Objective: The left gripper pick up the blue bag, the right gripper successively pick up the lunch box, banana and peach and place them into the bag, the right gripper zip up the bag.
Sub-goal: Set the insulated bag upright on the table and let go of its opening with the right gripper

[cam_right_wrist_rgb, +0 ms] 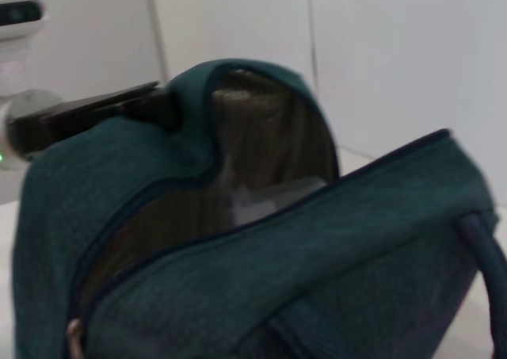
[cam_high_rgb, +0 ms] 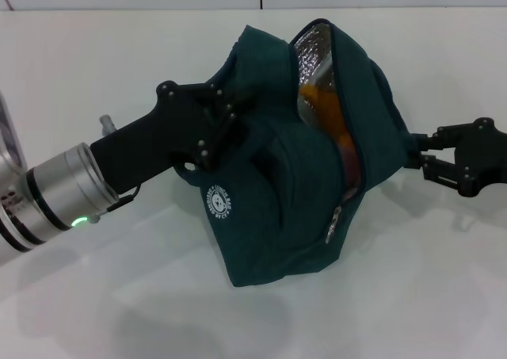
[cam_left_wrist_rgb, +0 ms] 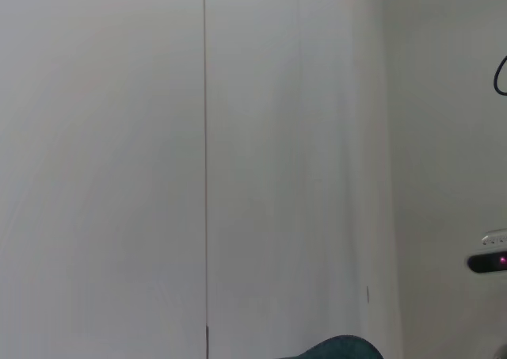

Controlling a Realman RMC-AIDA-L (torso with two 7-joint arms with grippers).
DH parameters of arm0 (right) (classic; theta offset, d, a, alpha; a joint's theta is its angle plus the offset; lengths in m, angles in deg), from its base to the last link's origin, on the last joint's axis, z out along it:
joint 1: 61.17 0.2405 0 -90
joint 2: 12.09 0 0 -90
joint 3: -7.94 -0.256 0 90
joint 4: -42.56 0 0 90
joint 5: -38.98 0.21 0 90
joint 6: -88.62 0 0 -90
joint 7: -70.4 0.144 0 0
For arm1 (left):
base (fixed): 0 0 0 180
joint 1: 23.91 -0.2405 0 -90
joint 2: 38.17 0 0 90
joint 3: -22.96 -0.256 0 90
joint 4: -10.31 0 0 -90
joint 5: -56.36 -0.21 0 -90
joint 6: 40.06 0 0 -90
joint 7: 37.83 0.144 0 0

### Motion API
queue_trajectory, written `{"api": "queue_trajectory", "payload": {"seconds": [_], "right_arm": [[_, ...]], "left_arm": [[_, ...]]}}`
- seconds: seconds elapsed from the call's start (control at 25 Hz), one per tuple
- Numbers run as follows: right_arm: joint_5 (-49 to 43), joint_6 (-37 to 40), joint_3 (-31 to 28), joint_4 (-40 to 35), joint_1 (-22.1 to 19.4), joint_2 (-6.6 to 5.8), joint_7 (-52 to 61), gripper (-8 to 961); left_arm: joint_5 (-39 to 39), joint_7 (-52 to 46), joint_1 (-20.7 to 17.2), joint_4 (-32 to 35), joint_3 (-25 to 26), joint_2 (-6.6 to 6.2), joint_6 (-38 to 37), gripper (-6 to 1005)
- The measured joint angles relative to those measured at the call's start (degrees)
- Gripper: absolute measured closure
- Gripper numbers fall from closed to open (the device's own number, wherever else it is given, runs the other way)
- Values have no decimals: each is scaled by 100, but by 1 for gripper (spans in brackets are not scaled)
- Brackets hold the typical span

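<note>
The blue bag (cam_high_rgb: 293,192) hangs tilted over the white table, logo toward me. Its zip is partly undone, with the pull (cam_high_rgb: 336,220) low on the front. My left gripper (cam_high_rgb: 226,117) is shut on the bag's upper left side. My right gripper (cam_high_rgb: 417,154) stands open at the bag's right side, tips close to the fabric. Foil lining (cam_high_rgb: 317,54) and orange-yellow contents (cam_high_rgb: 321,101) show through the opening. In the right wrist view the open bag (cam_right_wrist_rgb: 317,280) holds a pale boxy shape (cam_right_wrist_rgb: 265,200). I cannot tell lunch box, banana and peach apart.
The white table (cam_high_rgb: 95,295) runs to a pale wall at the back. The left wrist view shows mostly wall, a sliver of the bag (cam_left_wrist_rgb: 337,348) and a white device with a pink light (cam_left_wrist_rgb: 489,261).
</note>
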Motion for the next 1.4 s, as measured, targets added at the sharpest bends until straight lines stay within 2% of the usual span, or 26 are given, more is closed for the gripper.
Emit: {"api": "queue_trajectory", "payload": {"seconds": [0.24, 0.4, 0.56, 0.96, 1.28, 1.4], "right_arm": [[657, -161, -6, 332, -58, 4, -686, 749], [1732, -124, 11, 689, -217, 23, -1530, 884], [2685, 422, 35, 1154, -338, 32, -2523, 886], [3284, 1992, 18, 1994, -346, 30, -3623, 893], [3550, 2062, 62, 2223, -314, 30, -3621, 894], [3533, 2025, 178, 2229, -297, 30, -3617, 894]], "left_arm": [[38, 65, -4, -37, 10, 10, 11, 963], [428, 538, 18, -430, 7, 13, 13, 963], [619, 1093, 26, -711, -11, 28, 13, 963], [1038, 2166, 43, -1204, -4, 55, 122, 963], [994, 2332, 53, -1226, -26, 55, 207, 963], [989, 2339, 12, -1235, -26, 55, 231, 911]]}}
